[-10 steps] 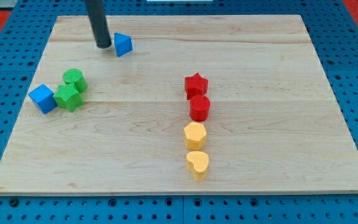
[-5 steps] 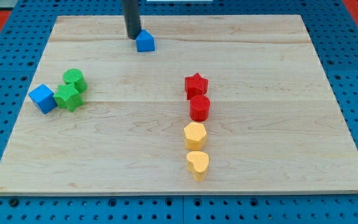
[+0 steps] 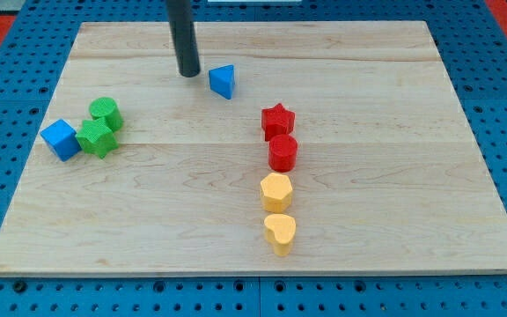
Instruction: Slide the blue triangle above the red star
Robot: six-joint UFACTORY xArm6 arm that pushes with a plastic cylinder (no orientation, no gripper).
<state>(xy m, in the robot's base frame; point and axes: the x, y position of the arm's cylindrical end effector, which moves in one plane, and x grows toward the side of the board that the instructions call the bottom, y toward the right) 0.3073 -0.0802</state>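
The blue triangle (image 3: 223,80) lies on the wooden board (image 3: 368,106), up and to the left of the red star (image 3: 277,120). My tip (image 3: 188,73) rests on the board just left of the blue triangle, with a small gap between them. The dark rod rises from it out of the view's top.
A red cylinder (image 3: 282,152) sits right below the red star, then a yellow hexagon (image 3: 275,190) and a yellow heart (image 3: 280,232) in a column. At the view's left are a blue cube (image 3: 60,138), a green star (image 3: 96,138) and a green cylinder (image 3: 106,112).
The blue triangle has slid right and slightly down, toward the red star, and has turned. My tip moved right, then down a little. The other blocks stayed put.
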